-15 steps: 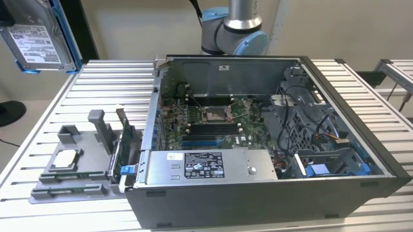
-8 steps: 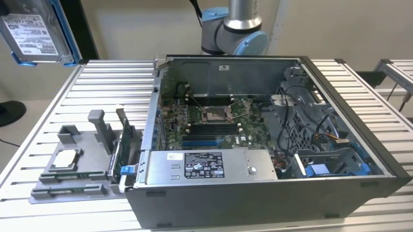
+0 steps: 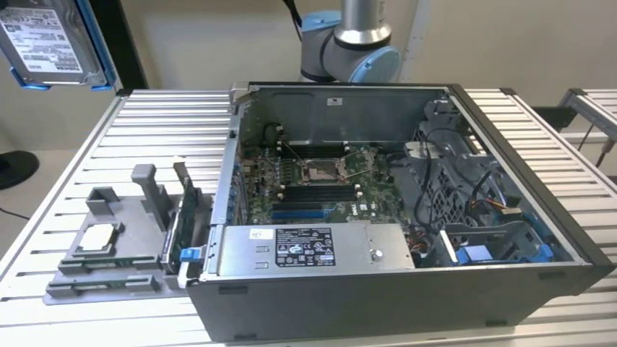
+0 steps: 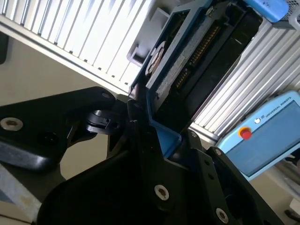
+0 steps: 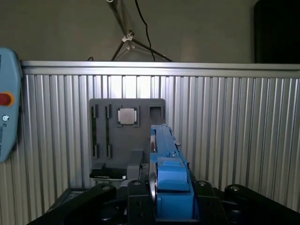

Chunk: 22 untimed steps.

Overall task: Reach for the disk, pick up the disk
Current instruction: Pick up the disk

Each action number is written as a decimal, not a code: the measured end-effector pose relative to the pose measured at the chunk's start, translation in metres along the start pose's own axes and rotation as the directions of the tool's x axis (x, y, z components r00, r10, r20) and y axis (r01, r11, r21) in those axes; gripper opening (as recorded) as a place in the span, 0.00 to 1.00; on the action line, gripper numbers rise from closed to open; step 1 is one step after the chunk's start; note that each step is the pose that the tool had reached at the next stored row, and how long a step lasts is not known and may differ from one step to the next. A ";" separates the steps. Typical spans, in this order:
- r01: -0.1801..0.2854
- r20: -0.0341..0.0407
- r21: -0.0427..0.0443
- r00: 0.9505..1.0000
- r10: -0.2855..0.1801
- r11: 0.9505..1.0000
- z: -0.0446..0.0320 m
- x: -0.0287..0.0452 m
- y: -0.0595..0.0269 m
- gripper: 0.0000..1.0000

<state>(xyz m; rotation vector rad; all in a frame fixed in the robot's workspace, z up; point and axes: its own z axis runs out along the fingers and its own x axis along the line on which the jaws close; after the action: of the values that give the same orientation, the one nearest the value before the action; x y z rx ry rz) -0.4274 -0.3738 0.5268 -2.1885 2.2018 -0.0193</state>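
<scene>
Clamping the disk point(image 5: 165, 150) edge-on between them, the fingers point(image 5: 137, 199) are pressing on both sides of its blue carrier in the first wrist view; no gap is showing between the pads and the carrier. In the second wrist view the same black fingers point(image 4: 140, 140) are closing round one end of the disk point(image 4: 187, 61), with its silver edge and dark underside angling away from them. In the exterior view the disk point(image 3: 43, 36) is hanging in the air high at the exterior view's left, label face showing, clear of the ribbed metal surface point(image 3: 144, 130) and well apart from the open computer case point(image 3: 386, 303); the arm's base joint point(image 3: 347, 43) is standing behind the case. A grey holder point(image 3: 68, 264) is lying on the surface just beside the case, on the exterior view's left; a small square processor chip point(image 3: 98, 238) is sitting in it, and a card point(image 3: 188, 210) is standing upright in it. In the first wrist view the holder point(image 5: 140, 136) and chip point(image 5: 126, 116) are lying beyond the disk; a pale blue pendant point(image 5: 5, 117) with a red button is showing at the frame's edge.
</scene>
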 end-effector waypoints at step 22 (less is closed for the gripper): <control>0.000 0.000 0.000 1.000 0.000 1.000 0.0007 -0.0001 -0.0238 0.00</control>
<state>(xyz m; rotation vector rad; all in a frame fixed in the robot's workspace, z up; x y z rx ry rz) -0.4036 -0.3738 0.5269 -2.1886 2.2021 -0.0189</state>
